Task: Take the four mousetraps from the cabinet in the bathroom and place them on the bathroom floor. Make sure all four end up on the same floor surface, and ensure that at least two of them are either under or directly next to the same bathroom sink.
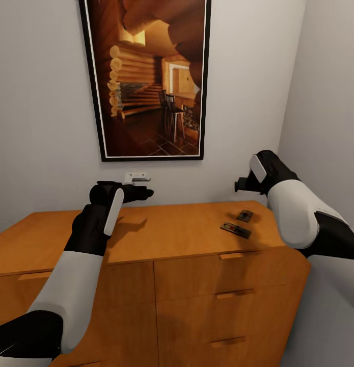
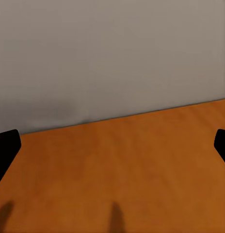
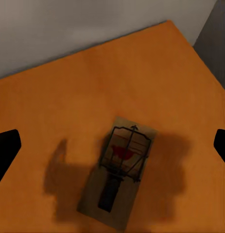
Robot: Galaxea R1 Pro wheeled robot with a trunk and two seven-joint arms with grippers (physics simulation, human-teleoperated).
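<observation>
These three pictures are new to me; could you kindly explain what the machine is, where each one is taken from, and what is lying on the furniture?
It is a simulated two-armed robot. The large picture comes from its head camera, looking down over both arms at an orange-brown cabinet beneath a framed picture. Two mousetraps lie on the cabinet top near its right end. The other pictures come from cameras beside each end effector. The right end effector hangs open above one mousetrap; the left end effector is open over bare wood. Neither holds anything.

Even soft light; wrist views blurry, perhaps low-resolution.
</observation>
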